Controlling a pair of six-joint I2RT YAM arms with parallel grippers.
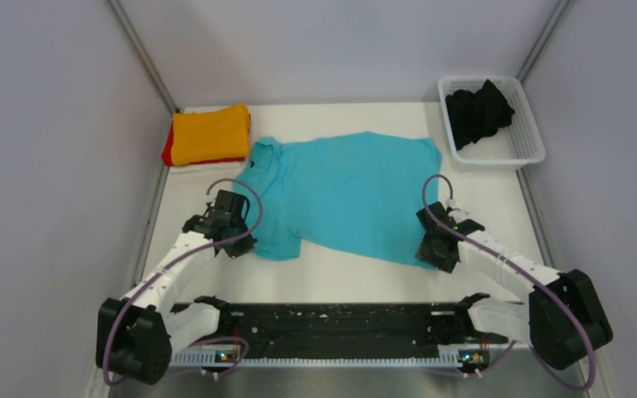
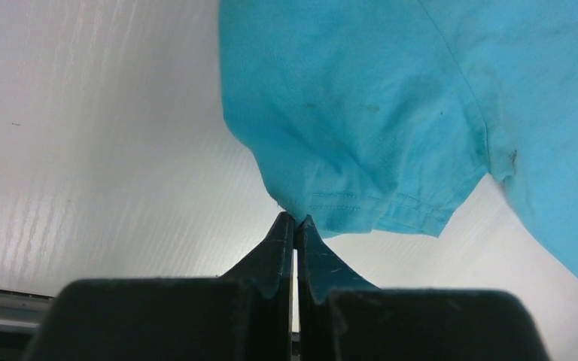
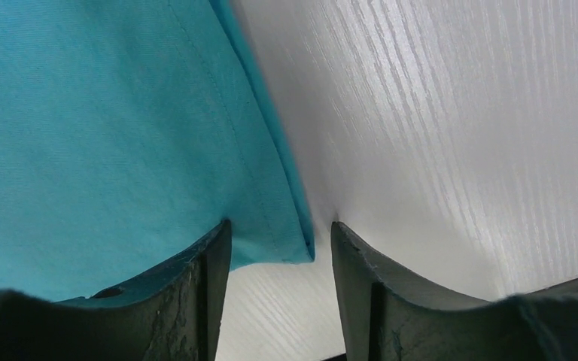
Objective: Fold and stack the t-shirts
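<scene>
The turquoise t-shirt [image 1: 340, 195] lies spread flat in the middle of the table, collar to the left. My left gripper [image 1: 243, 245] is at its near sleeve. In the left wrist view it [image 2: 295, 219] is shut, with its tips pinching the hem corner of the sleeve [image 2: 361, 150]. My right gripper [image 1: 430, 253] is open at the shirt's near right corner. In the right wrist view it [image 3: 280, 226] straddles the hem corner [image 3: 271, 233], which lies on the table. The orange t-shirt [image 1: 210, 133] lies folded on the red t-shirt [image 1: 167, 152] at the back left. The black t-shirt [image 1: 477, 112] lies crumpled in the basket.
A white mesh basket [image 1: 531, 145] stands at the back right corner. Grey walls close in the table on the left, back and right. A black rail [image 1: 332, 327] runs along the near edge between the arm bases.
</scene>
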